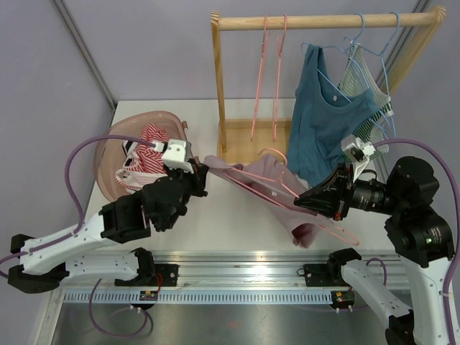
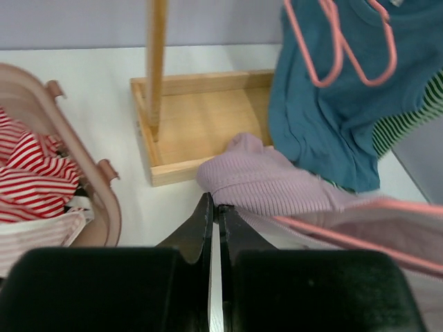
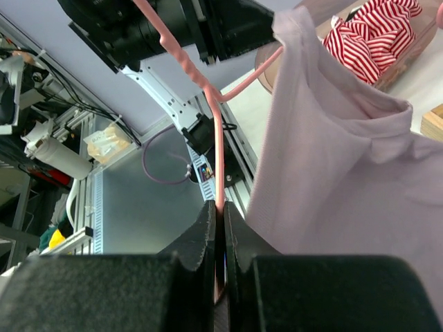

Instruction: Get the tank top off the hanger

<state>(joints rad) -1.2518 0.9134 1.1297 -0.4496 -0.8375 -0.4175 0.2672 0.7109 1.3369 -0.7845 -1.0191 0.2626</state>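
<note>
The left claw (image 2: 214, 207) is fully closed, and its tips appear to pinch a corner of the lilac tank top (image 1: 248, 180). The fabric bunches right at the fingertips in the left wrist view, though the cloth is too thin to see between the fingers. The right claw (image 3: 220, 207) is also clamped tight, on the wire of the pink hanger (image 3: 217, 152), which runs straight down into its closed fingers.

The two grips sit well apart, so the garment hangs slung between them above the worktop (image 1: 237, 226). One arm likely anchors the hanger while the other draws the cloth off it. The tank top is not yet free, as the hanger wire passes inside the fabric and its strap end drapes over the frame.

Behind the arms a wooden clothes rack (image 1: 323, 21) stands on the white worktop. A teal tank top (image 1: 323, 122) and a green-striped top (image 1: 363, 83) hang from it on blue hangers, and two empty pink hangers (image 1: 269, 79) hang beside them. At the left a pink basket (image 1: 106, 151) holds red-and-white striped clothes (image 1: 151, 154), probably the drop-off place.

The walls are plain pale lilac, and an aluminium rail along the near edge carries the arm bases.
</note>
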